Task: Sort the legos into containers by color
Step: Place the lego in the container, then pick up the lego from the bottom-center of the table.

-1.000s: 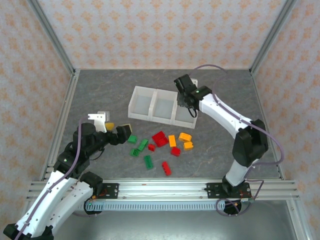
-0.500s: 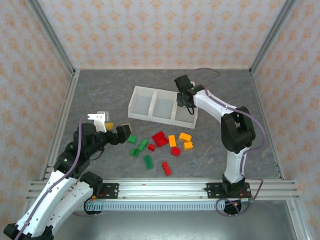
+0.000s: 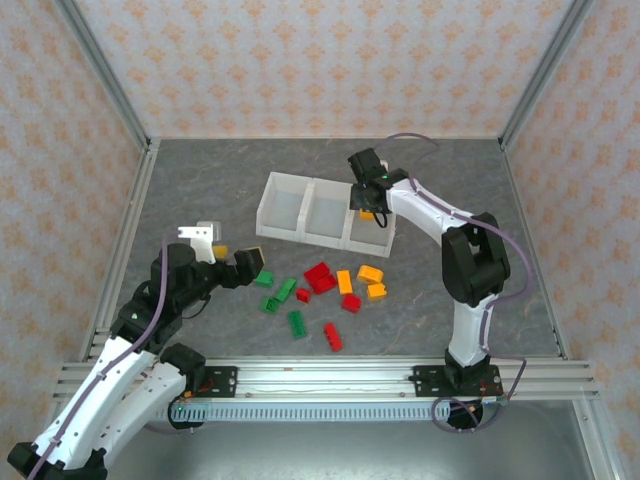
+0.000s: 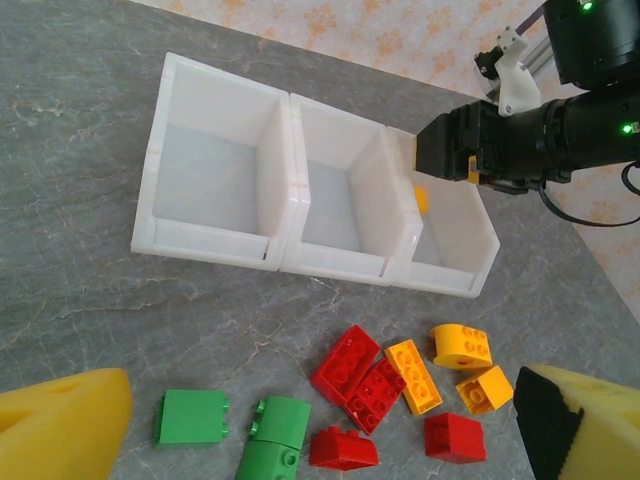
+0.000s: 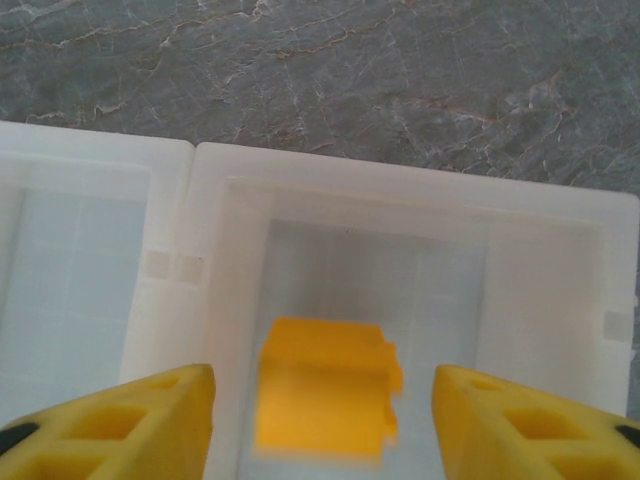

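Observation:
Three joined white containers [image 3: 272,205] stand in a row at mid table. My right gripper [image 3: 368,203] hangs open over the rightmost bin [image 5: 520,260]. A blurred orange lego [image 5: 325,395] lies loose between and below its yellow fingers [image 5: 150,425], touching neither; it also shows inside that bin in the left wrist view [image 4: 422,198]. Green [image 3: 287,290], red [image 3: 320,277] and orange [image 3: 371,272] legos lie scattered in front of the bins. My left gripper [image 3: 235,262] hovers open just left of the pile, with green [image 4: 192,417] and red [image 4: 345,363] bricks below it.
The left [image 4: 210,180] and middle [image 4: 340,205] bins show bare floors. Metal frame posts and papered walls ring the grey table [image 3: 200,190]. A rail [image 3: 320,378] runs along the near edge.
My right gripper's jaws have spread apart and the orange lego has come free, dropping into the rightmost bin. The right arm's elbow has swung inward. The left arm has barely moved.

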### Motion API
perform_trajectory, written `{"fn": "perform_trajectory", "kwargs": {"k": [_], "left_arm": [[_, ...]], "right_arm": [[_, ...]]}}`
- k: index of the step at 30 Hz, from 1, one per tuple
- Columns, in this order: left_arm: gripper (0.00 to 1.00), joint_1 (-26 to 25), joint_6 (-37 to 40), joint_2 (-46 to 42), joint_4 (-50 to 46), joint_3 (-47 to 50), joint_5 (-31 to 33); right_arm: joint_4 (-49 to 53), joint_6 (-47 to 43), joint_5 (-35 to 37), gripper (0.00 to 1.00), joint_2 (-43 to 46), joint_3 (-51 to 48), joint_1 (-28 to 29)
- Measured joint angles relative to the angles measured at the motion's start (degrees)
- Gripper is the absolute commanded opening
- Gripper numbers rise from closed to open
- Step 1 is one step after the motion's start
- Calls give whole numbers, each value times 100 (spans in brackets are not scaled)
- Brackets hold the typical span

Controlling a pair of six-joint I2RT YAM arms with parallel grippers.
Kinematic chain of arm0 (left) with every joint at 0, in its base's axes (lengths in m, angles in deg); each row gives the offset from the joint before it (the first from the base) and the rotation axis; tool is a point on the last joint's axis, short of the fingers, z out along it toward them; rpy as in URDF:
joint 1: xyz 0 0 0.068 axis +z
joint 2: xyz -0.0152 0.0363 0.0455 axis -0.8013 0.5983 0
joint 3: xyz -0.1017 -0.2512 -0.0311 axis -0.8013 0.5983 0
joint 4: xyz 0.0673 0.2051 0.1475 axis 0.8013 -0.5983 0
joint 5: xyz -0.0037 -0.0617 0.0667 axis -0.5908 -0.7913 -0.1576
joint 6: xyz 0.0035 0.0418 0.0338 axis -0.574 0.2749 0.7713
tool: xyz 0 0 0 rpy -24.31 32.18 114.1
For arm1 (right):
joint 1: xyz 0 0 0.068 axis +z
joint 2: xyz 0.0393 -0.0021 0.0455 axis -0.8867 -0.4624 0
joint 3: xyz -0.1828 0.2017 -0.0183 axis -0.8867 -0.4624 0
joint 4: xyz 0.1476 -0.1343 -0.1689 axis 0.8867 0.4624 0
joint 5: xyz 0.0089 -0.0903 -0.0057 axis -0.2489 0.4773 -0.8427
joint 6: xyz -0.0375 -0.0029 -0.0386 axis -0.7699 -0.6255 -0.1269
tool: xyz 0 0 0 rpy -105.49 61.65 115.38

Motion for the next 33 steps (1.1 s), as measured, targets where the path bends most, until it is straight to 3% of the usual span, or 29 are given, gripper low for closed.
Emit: {"fn": "perform_trajectory", "kwargs": {"k": [8, 20, 21, 22, 29, 33], "left_arm": [[99, 0, 0, 52, 42, 57, -44], [99, 0, 4, 369, 63, 63, -275], [99, 0, 2, 361, 68, 72, -308], [99, 0, 4, 337, 85, 87, -332], [99, 0, 70, 223, 173, 144, -601], [99, 0, 109, 240, 216, 144, -686]], "right_arm": [[15, 26, -118, 74, 262, -26, 0], [-48, 365, -431, 89, 2500, -1775, 374], [-4, 433, -433, 91, 2673, -1976, 485], [24, 533, -450, 99, 2839, -2181, 603], [282, 1095, -511, 100, 3777, -3447, 1222], [358, 1408, -538, 95, 4179, -4068, 1311]]}}
